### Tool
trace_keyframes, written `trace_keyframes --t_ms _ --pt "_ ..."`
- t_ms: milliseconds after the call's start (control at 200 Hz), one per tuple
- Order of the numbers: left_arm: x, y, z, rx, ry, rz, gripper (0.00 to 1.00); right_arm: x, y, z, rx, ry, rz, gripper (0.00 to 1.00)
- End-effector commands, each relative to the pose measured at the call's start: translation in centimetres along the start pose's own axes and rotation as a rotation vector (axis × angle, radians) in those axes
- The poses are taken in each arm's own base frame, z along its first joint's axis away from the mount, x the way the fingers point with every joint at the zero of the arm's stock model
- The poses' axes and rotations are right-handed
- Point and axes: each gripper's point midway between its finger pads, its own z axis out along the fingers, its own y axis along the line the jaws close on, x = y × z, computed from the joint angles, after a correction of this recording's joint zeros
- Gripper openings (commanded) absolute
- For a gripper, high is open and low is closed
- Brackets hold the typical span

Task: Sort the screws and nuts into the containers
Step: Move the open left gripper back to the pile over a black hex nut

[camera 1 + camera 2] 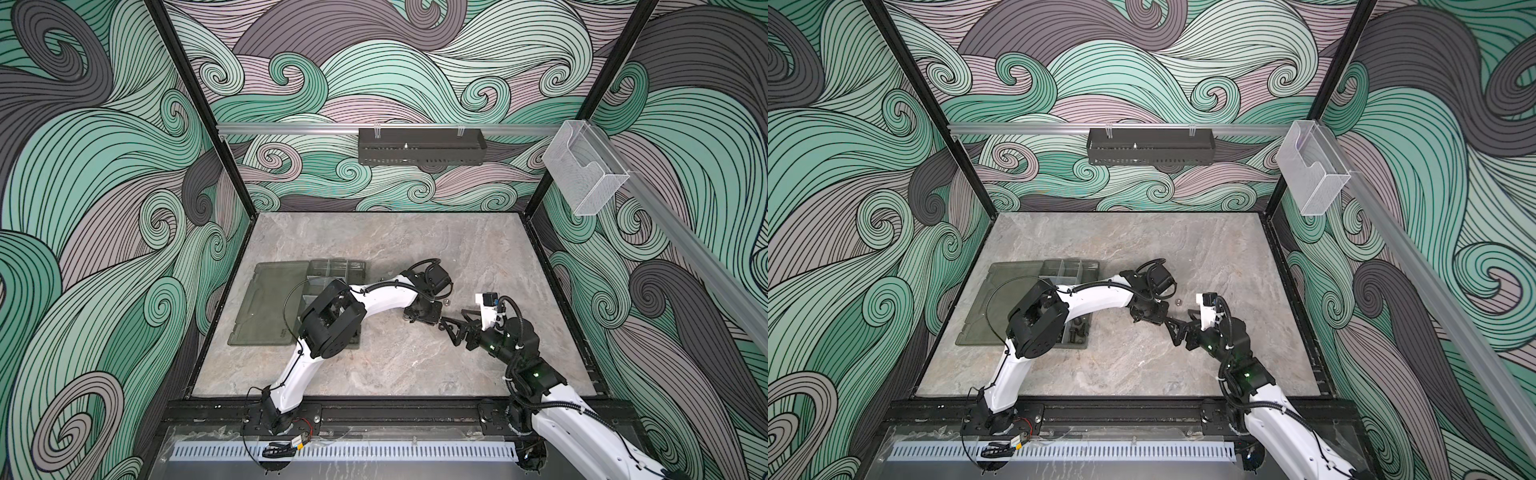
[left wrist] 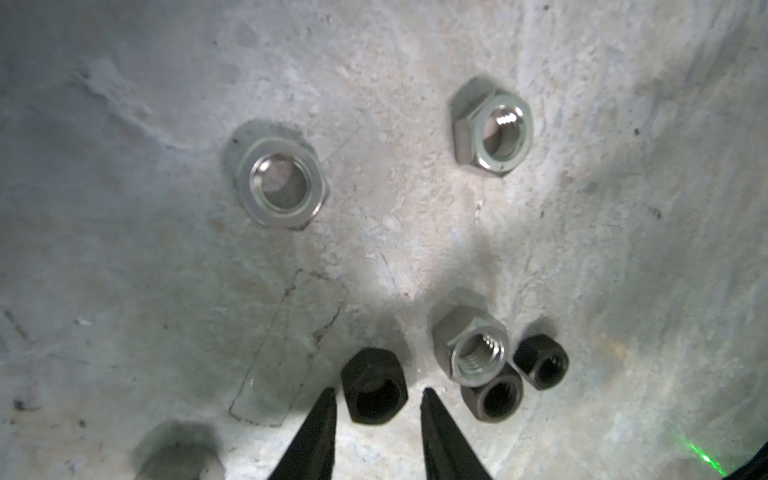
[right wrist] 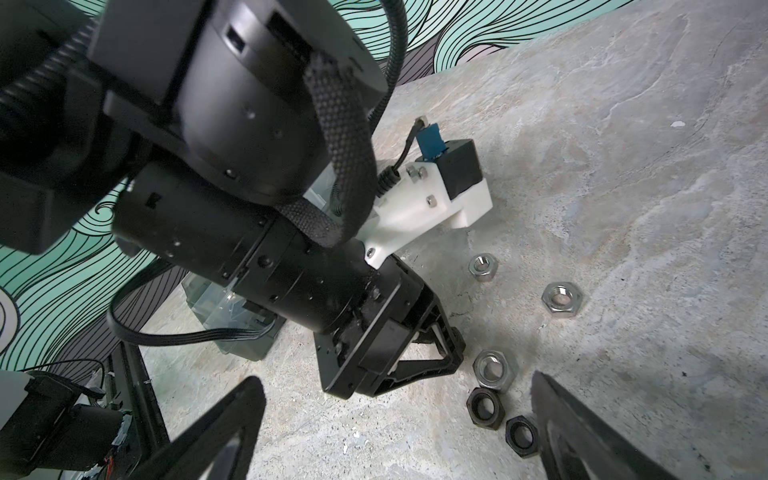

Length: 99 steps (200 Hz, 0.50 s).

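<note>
Your left gripper (image 2: 377,409) has its jaws parted, tips down at the grey stone-look tabletop (image 2: 124,270). A black hex nut (image 2: 374,386) lies flat right between the two tips, with nothing pinched. Just off the outside of one fingertip, a tall silver nut (image 2: 473,349) touches a second black nut (image 2: 492,395), and a third black nut (image 2: 540,361) sits just beside them. Farther ahead of the jaws, two more silver nuts (image 2: 282,183) (image 2: 492,129) lie well apart from each other. Your right gripper (image 1: 457,321) is spread wide and empty, its tips close to the left gripper's, and the clustered nuts lie near one of its fingers. The organizer box (image 1: 338,270) sits well to the left of the left jaws, under that arm, its lid (image 1: 270,299) open flat alongside. Dark pieces (image 1: 1076,330) lie in a near compartment, too small to name
</note>
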Motion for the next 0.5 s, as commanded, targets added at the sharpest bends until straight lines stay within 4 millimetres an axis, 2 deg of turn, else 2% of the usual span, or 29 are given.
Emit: trace_keyframes --t_ms 0,200,350,490 --pt "-0.8 -0.1 0.8 -0.037 -0.017 -0.025 0.38 -0.2 0.2 0.1 -0.015 -0.009 0.009 1.00" --pt "0.1 2.1 1.7 -0.156 0.018 -0.048 0.34 -0.1 0.2 0.1 -0.020 -0.008 0.007 1.00" --pt "1.1 3.0 1.4 -0.183 0.036 -0.052 0.30 -0.1 0.1 0.1 -0.015 -0.009 0.009 1.00" --pt "1.8 3.8 1.3 -0.208 0.042 -0.057 0.31 -0.1 0.3 0.2 -0.028 -0.003 0.008 1.00"
